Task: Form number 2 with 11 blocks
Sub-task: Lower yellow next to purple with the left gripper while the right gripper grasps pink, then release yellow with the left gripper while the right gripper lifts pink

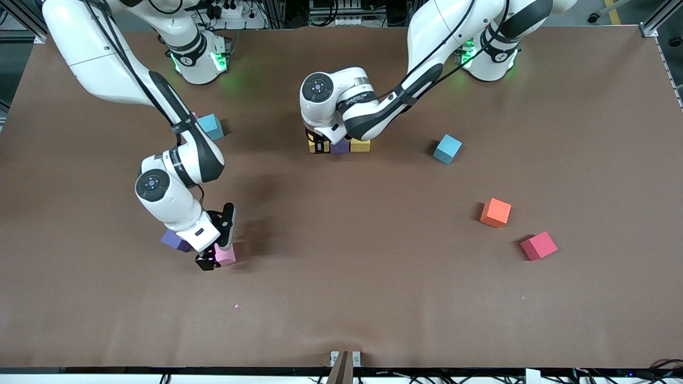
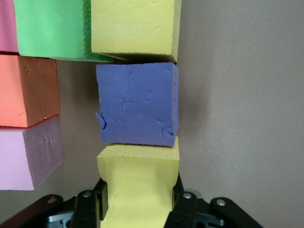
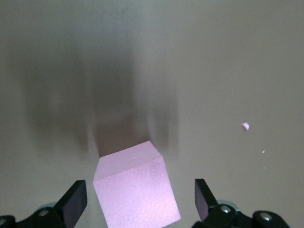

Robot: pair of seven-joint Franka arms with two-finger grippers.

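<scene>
table (image 1: 341, 298): lying brown under everything
left gripper (image 2: 138, 209): pinching a yellow block (image 2: 137, 185), pressing it against purple block (image 2: 137, 104) in the row at mid-table
right gripper (image 3: 140, 202): spreading wide around pink block (image 3: 135, 190) at right arm's end
loose blocks: orange (image 1: 495, 212), crimson (image 1: 539, 246) sitting toward left arm's end

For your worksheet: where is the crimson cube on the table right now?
In the front view, the crimson cube lies loose toward the left arm's end of the table, beside the orange cube and nearer the front camera than it.
</scene>
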